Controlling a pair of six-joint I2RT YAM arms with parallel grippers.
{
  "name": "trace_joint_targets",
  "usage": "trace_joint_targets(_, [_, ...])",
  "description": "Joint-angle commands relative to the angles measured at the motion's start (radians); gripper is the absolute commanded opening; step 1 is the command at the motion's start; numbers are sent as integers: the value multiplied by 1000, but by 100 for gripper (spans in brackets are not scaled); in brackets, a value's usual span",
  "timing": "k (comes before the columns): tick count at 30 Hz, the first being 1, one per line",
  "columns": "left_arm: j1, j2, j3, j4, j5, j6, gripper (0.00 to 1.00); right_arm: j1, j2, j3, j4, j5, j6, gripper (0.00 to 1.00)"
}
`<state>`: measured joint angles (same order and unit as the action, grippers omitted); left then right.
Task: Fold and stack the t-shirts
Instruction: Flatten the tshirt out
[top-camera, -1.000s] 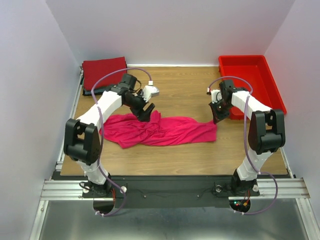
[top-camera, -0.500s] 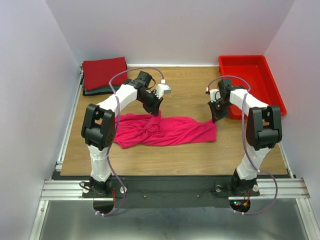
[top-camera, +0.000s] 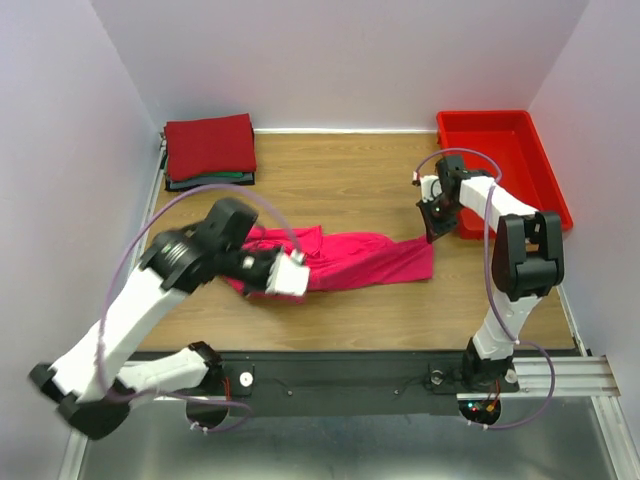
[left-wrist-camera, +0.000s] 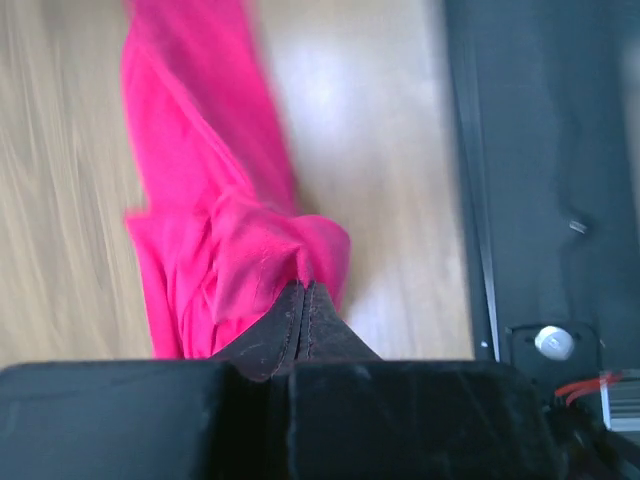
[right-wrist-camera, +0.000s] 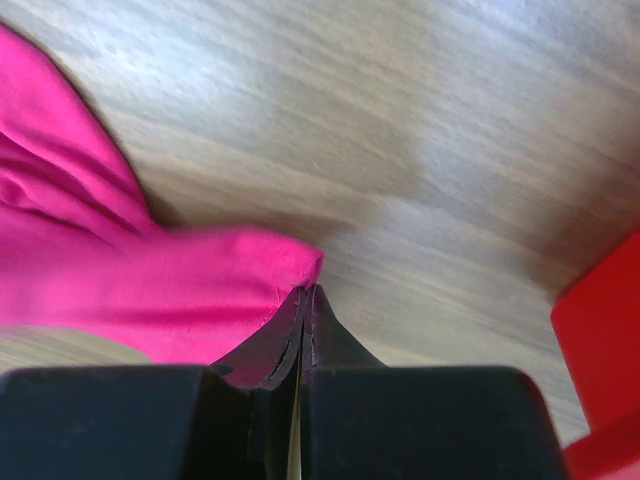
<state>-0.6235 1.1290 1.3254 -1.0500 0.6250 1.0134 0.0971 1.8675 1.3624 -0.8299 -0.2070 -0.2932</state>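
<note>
A bright pink t-shirt (top-camera: 365, 260) lies crumpled across the middle of the table. My left gripper (top-camera: 277, 284) is raised high at its left end, shut on a bunched fold of pink cloth (left-wrist-camera: 230, 250), with the fingertips (left-wrist-camera: 290, 322) pressed together. At the shirt's right corner (right-wrist-camera: 190, 290) my right gripper (top-camera: 432, 232) is pinched shut on the fabric edge. In the right wrist view the gripper (right-wrist-camera: 308, 293) shows its jaws tight together. A stack of folded t-shirts (top-camera: 208, 146), dark red on top with green and dark ones beneath, sits at the back left.
A red plastic bin (top-camera: 520, 150) stands at the back right, just beyond the right arm, and its corner (right-wrist-camera: 600, 340) shows in the right wrist view. The black rail (left-wrist-camera: 540, 170) along the near table edge lies close to the left gripper. White walls enclose three sides.
The left gripper closed on the shirt near its back middle, then the arm swung toward the near left, dragging that pink fold with it. The right gripper kept its grip and place.
</note>
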Motion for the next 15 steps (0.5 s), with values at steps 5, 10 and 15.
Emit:
trace_joint_targets(5, [-257,-335,-143,-71,37,126,5,-13,-93,0,2,69,-44,0])
trace_joint_targets(10, [-283,-357,-224,-73,-77,13,97,-11,-143,-40,-34,17,-104,26])
trace_joint_targets(15, [-283,-405,-262,37,-157,-123,95,-11,-246,-135,-60,15,-184,44])
